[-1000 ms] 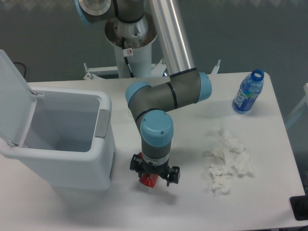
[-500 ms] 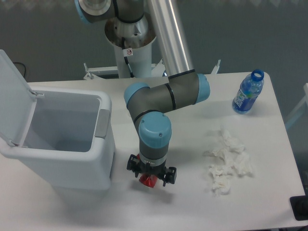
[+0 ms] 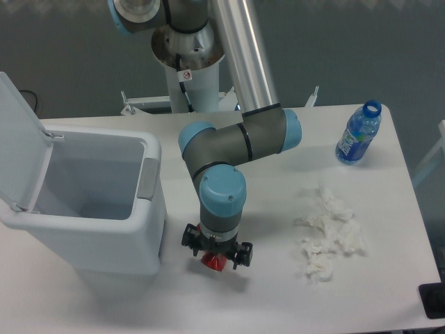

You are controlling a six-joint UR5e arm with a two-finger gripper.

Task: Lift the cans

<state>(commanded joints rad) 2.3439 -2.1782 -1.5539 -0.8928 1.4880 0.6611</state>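
Arm is bent down over the table [image 3: 264, 292], gripper [image 3: 215, 262] pointing straight down just right of the open white bin [image 3: 90, 202]. Red can [image 3: 214, 262] sits right under the wrist, only a sliver showing between the fingers. Looks like they're pinching it, but the wrist hides the tips, so I can't tell for sure, nor whether the can is off the table. My read: grasp stage, lift not confirmed, drop-off not done; the bin looks empty from here. Bottle [image 3: 358, 136] stands at the far right corner, tissues [image 3: 330, 233] lie right of the arm, both untouched. Bottle label is blue, text unreadable. Small round sticker on the robot base [image 3: 186, 74], also unreadable.
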